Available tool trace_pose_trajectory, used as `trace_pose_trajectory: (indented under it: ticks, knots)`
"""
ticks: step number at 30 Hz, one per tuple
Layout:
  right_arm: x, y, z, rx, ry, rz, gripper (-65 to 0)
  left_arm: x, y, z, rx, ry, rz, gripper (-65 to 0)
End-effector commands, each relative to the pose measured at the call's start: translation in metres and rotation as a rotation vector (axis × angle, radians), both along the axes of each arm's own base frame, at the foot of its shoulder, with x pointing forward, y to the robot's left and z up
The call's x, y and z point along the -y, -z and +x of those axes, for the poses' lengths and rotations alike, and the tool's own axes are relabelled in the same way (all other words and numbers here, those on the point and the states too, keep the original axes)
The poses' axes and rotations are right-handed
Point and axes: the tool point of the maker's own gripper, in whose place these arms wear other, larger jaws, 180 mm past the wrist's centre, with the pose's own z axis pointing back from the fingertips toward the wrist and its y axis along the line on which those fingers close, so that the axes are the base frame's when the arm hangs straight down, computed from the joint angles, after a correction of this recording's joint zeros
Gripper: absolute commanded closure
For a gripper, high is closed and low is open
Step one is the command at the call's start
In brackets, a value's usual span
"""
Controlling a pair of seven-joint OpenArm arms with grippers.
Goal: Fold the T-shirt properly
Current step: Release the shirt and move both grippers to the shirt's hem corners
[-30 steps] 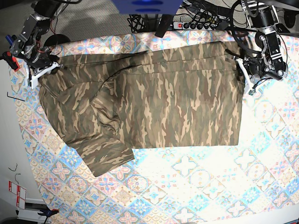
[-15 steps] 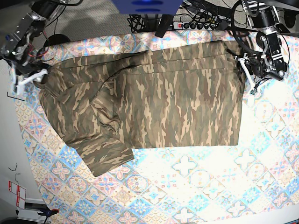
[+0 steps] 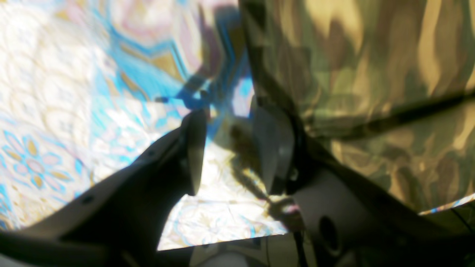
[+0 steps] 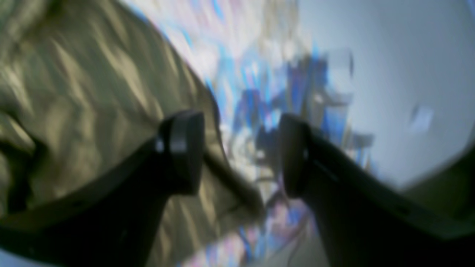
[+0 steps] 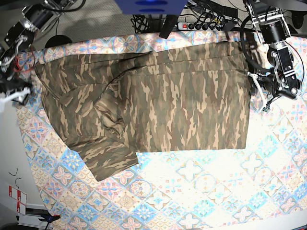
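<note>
Both claws, left and right, gape empty beside the shirt, whose bunched sleeve risks folding in crooked.

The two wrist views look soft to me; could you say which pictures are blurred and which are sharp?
Right wrist view: heavily smeared, T-shirt and tablecloth streaked. Left wrist view: milder blur, open left gripper dark against bright cloth. Base view: sharp, evenly lit.
</note>
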Motion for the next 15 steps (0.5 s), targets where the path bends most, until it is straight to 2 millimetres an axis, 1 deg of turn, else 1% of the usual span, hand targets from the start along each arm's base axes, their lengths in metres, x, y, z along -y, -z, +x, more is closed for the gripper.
trace_pose_trajectory:
  ticks: [1,2,3,4,6,7,9,11,13,15]
  knots:
    - [-0.001,-0.019,0.019,0.049,-0.046,-0.036,-31.8,-0.009,-0.012,0.011,0.033,-0.005,0.024,-25.7]
    - [-0.004,-0.026,0.031,0.059,-0.082,-0.053,-31.9,-0.01,-0.013,0.014,0.039,-0.005,0.026,-25.7]
    - [-0.007,-0.029,0.039,0.057,-0.11,-0.062,-32.0,-0.01,-0.015,0.017,0.046,-0.005,0.026,-25.7]
    - [-0.011,-0.027,0.049,0.052,-0.134,-0.055,-32.0,-0.01,-0.016,0.02,0.053,-0.005,0.026,-25.7]
    - [-0.015,-0.022,0.07,0.047,-0.16,-0.023,-32.0,-0.01,-0.021,0.029,0.075,-0.005,0.026,-25.7]
    - [-0.016,-0.015,0.081,0.036,-0.164,0.004,-32.3,-0.01,-0.025,0.035,0.09,-0.005,0.026,-25.7]
    - [-0.016,-0.004,0.098,0.012,-0.171,0.052,-34.9,-0.009,-0.033,0.049,0.122,-0.006,0.024,-25.7]
    - [-0.02,0.001,0.115,0.018,-0.188,0.079,-37.7,-0.009,-0.04,0.06,0.15,-0.006,0.024,-25.7]
    - [-0.023,0.001,0.131,0.035,-0.219,0.073,-39.7,-0.009,-0.045,0.067,0.168,-0.006,0.024,-25.7]
    - [-0.026,0.006,0.143,0.032,-0.252,0.062,-40.5,-0.009,-0.047,0.069,0.173,-0.006,0.024,-25.7]
